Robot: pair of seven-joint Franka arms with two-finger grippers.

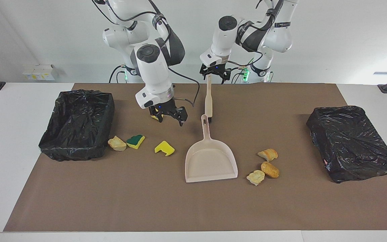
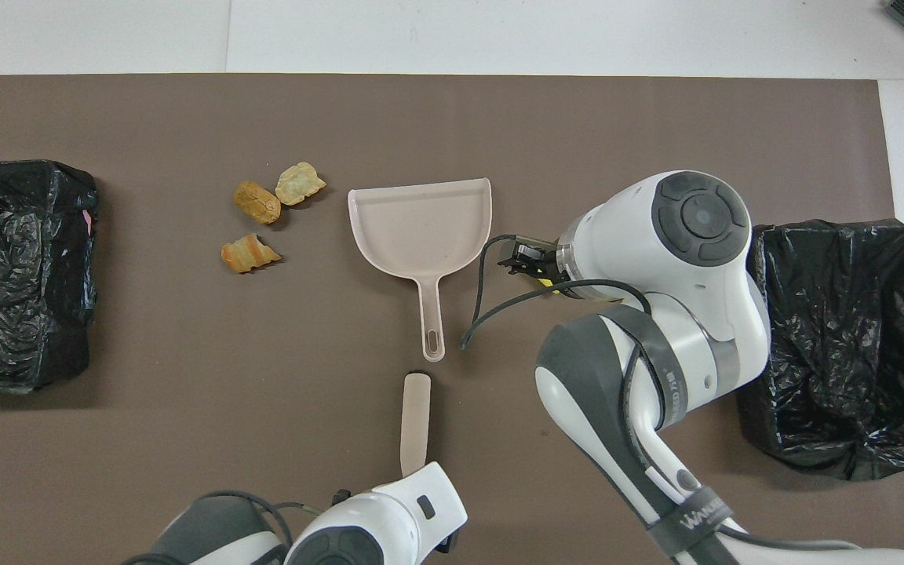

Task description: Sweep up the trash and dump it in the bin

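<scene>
Beige plastic makes up both tools: a flat dustpan lies mid-mat, mouth away from the robots, and a slim long-handled brush lies just nearer the robots, its head almost meeting the pan's handle tip.

The trash sits in two clusters. Toward the left arm's end, three tan crusty bread-like chunks lie just beside the pan's mouth. Toward the right arm's end lie a notched yellow sponge piece, a green-topped sponge piece and another crust chunk, this last just beside the open black-lined bin. A fourth sponge scrap peeks out under the right gripper. A second black-bagged bin stands at the left arm's end.

The right gripper hangs over the mat between that scrap and the pan handle, fingers spread, holding nothing. The left gripper hovers over the brush handle's end, jaws apart; whether it touches is hard to say.

The scraps look light. The sponges are soft and will likely roll or skid ahead of the bristles, and the crusts may crumble. The rigid tools are best gripped mid-handle, the pan pressed flat.
</scene>
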